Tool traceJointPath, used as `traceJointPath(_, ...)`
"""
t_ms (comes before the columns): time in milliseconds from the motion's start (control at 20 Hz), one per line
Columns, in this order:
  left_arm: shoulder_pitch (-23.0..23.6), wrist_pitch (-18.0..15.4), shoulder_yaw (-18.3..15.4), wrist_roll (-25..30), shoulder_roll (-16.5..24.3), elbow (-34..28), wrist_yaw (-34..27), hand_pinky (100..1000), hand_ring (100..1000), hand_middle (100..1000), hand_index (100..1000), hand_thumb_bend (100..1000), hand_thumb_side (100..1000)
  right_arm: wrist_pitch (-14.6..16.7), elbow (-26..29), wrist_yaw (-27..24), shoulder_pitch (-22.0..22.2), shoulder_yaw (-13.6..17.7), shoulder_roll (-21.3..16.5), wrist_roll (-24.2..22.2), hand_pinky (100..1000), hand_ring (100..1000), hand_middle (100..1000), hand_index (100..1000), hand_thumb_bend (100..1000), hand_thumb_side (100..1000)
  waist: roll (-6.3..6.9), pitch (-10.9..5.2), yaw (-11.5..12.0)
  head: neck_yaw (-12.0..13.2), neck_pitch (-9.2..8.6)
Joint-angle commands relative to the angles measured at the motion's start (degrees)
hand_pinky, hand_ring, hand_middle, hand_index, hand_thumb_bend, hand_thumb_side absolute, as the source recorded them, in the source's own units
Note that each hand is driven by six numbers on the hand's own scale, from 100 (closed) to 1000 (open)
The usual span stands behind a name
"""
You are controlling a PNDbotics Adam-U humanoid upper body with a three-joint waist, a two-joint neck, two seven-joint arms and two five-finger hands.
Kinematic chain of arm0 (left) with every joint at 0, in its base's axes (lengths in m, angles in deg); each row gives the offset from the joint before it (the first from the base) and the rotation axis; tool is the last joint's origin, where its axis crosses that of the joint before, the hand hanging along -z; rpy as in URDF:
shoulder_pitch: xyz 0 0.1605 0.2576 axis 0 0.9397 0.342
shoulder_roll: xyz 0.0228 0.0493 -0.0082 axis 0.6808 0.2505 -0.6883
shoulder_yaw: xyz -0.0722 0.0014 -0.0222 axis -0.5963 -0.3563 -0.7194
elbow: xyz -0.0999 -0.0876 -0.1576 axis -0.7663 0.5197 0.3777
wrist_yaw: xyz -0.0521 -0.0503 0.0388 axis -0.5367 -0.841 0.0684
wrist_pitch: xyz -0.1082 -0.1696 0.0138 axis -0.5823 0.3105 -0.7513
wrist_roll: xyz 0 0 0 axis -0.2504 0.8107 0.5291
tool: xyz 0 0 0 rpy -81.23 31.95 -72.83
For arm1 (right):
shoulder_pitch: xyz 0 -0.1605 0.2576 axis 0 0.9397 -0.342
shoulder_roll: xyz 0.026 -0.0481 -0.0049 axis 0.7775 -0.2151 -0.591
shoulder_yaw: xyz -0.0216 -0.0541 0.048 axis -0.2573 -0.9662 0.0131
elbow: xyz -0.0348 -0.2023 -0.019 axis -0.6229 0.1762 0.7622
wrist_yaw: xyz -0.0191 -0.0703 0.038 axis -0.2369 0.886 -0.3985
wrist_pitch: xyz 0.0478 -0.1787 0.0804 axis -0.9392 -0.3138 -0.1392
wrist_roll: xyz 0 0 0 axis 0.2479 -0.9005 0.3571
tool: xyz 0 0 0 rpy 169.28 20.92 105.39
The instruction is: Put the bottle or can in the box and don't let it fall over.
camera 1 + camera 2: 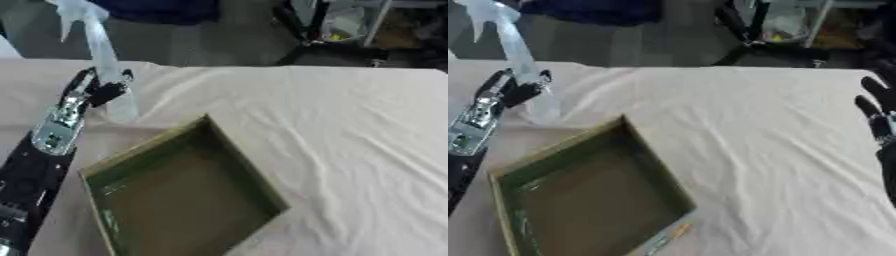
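- The box [179,192], open and olive inside, lay nearest, at six o'clock on the cloth-covered tabletop [350,130].
- The left hand [98,90], at ten o'clock, had its fingers curled round a clear bottle [101,47], held tilted just beyond the box's far corner.
- The right hand [877,117] idled at three o'clock, fingers relaxed.
- Gripping seemed under way; next, lifting the bottle over the box and lowering it.

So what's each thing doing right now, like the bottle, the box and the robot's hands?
Bottle: clear, tilted, held with its base on the table behind the box.
Left hand: fingers curled round the bottle.
Box: green, open on top, nothing inside, lying on the cloth.
Right hand: idle at the right edge, fingers straight, holding nothing.
Tablecloth: pale, wrinkled.
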Motion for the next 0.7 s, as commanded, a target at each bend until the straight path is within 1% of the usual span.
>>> traceJointPath(50, -1.10, -1.77, 0.18, 0.56, 1.63, -1.93, -0.82, 923, 671, 841, 133, 100, 616, -0.06, 1.32, -0.60, -0.46, 0.61, -1.52, 0.33, 1000, 1000, 976, 1000, 100, 470, 0.26, -1.55, 0.05, 0.01, 0.14)
traceJointPath(200, -1.19, -2.65, 0.06, 1.26, 2.05, -3.31, -1.78, 914, 669, 842, 130, 100, 637, -0.13, 1.32, -0.70, -0.38, 0.63, -1.63, 0.48, 1000, 1000, 975, 1000, 100, 470, 0.36, -1.70, 0.15, -0.32, 0.27)
traceJointPath(350, -1.57, -3.42, -0.06, 1.38, 2.71, -6.37, -3.47, 907, 670, 844, 128, 100, 672, -0.17, 1.32, -0.70, -0.20, 0.64, -1.77, 0.56, 1000, 1000, 975, 1000, 100, 470, 0.49, -1.92, 0.32, -0.58, 0.37)
traceJointPath(500, -2.05, -3.69, 0.37, 1.93, 3.46, -11.51, -7.26, 898, 664, 838, 126, 100, 672, -0.19, 1.32, -0.59, 0.16, 0.71, -2.01, 0.72, 1000, 1000, 975, 1000, 100, 470, 0.71, -2.23, 0.60, -0.80, 0.51)
traceJointPath(700, -2.74, -3.58, 2.30, 3.02, 5.31, -20.02, -14.09, 893, 654, 822, 125, 100, 672, -0.18, 1.32, -0.43, 0.88, 0.83, -2.57, 0.98, 1000, 1000, 975, 1000, 100, 470, 1.22, -2.96, 1.16, -1.22, 0.98)
